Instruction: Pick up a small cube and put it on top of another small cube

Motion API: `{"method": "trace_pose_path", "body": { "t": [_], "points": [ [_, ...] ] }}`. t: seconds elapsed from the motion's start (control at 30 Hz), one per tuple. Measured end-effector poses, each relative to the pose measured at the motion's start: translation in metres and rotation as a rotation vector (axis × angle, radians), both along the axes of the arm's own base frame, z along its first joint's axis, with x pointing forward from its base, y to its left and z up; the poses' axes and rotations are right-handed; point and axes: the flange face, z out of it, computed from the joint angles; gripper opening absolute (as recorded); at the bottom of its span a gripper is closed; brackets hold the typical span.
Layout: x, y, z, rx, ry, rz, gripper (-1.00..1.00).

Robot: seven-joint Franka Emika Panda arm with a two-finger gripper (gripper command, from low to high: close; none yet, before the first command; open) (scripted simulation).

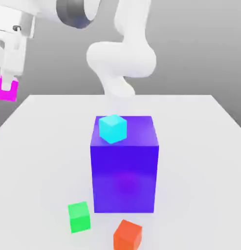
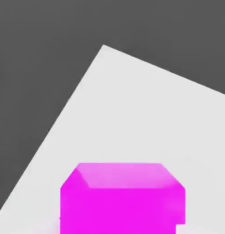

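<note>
A small magenta cube (image 1: 6,91) hangs in the air at the exterior view's far left, above the table's far left corner, with my gripper (image 1: 8,82) shut on it. In the hand view the same magenta cube (image 2: 122,196) looms close, with the white table's corner (image 2: 146,119) far below it. A small cyan cube (image 1: 113,128) rests on top of the large blue-purple block (image 1: 124,171) at the table's middle. A small green cube (image 1: 79,217) and a small orange-red cube (image 1: 127,235) lie on the table in front of the block.
The white table (image 1: 195,146) spreads wide around the block, with its edges at the exterior view's left and right. My arm's white links (image 1: 123,58) rise behind the block.
</note>
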Motion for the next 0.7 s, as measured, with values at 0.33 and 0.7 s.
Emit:
{"method": "trace_pose_path", "body": {
  "t": [0.33, 0.7],
  "points": [
    [0.047, 0.031, -0.08, 0.091, 0.097, 0.215, -1.0],
    [0.095, 0.129, -0.212, 0.151, 0.266, 0.483, -1.0]
  ]
}}
